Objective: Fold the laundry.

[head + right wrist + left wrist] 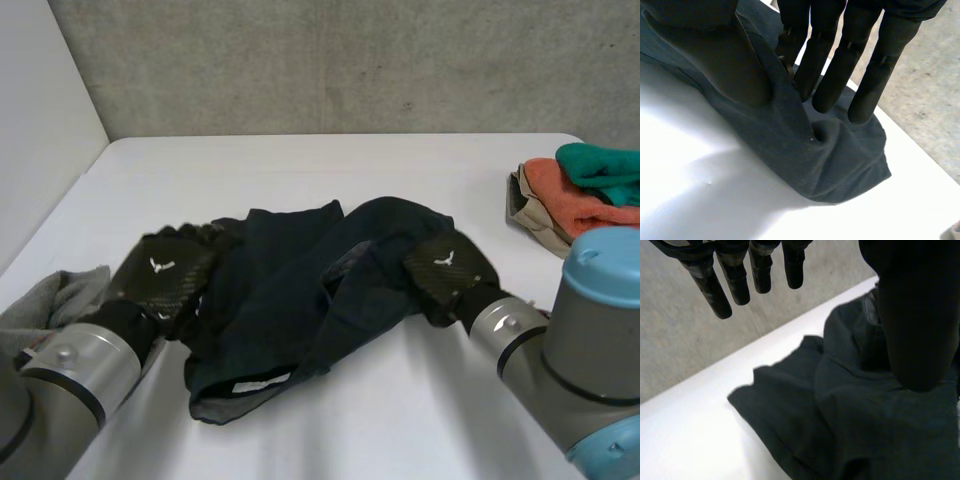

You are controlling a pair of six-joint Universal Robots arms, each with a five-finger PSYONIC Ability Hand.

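In the head view, a dark garment (290, 300) is lying crumpled in the middle of the white table (330, 170). The left hand (162, 272) is sitting at its 9 o'clock edge and the right hand (448, 268) at its 3 o'clock edge. A grey cloth (62, 295) is lying at 8 o'clock and a pile of folded clothes (575, 195) at 2 o'clock. In the left wrist view, the left hand's fingers (710, 285) are stretching straight and apart, with the garment (840, 425) lying under its thumb. In the right wrist view, the right hand (830, 60) is pinching a raised fold of the garment (805, 150) between straight fingers and thumb.

Left hand (160, 268) and right hand (448, 262) are showing black carbon weave and white bird logos. Wrist joints (508, 326) are showing grey with black rings, and a light-blue cap (603, 266) is topping the right arm.
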